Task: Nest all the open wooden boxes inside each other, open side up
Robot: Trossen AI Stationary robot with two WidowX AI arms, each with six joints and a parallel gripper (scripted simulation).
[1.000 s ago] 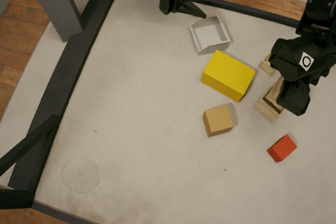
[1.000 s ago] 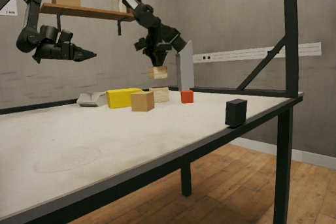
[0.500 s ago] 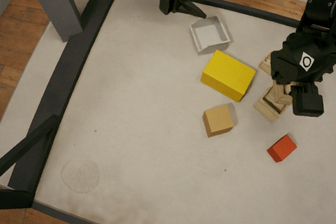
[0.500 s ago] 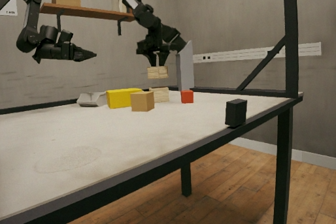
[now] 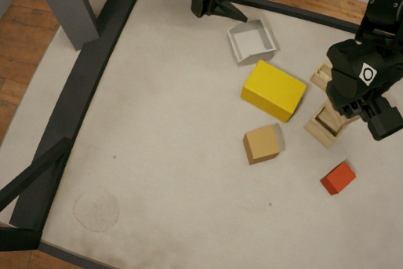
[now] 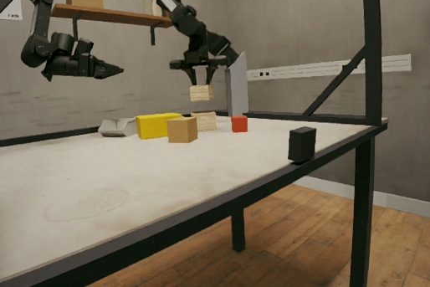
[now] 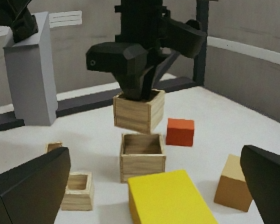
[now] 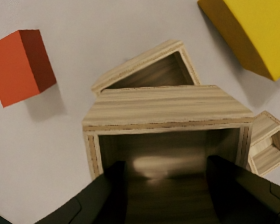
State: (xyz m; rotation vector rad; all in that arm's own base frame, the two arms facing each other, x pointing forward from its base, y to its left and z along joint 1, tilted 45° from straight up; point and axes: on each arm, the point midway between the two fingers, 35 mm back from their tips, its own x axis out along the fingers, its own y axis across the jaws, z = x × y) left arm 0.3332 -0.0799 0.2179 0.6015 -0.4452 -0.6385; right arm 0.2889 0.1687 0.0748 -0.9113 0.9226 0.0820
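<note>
My right gripper (image 6: 201,78) is spread open inside a medium open wooden box (image 6: 201,93) and holds it in the air, open side up, directly above a larger open wooden box (image 6: 205,120) that stands upright on the table. The right wrist view looks into the held box (image 8: 165,153), with the larger box (image 8: 150,72) below it. A small open wooden box (image 5: 321,75) sits beside them, next to the held box (image 5: 327,124). My left gripper (image 5: 256,6) is open and empty, in the air near the white tray.
A white tray (image 5: 252,41), a yellow block (image 5: 273,90), a tan cube (image 5: 261,143) and an orange cube (image 5: 338,178) lie around the boxes. A grey post (image 5: 64,5) stands at the far corner. A black cube (image 6: 302,144) sits by the table edge.
</note>
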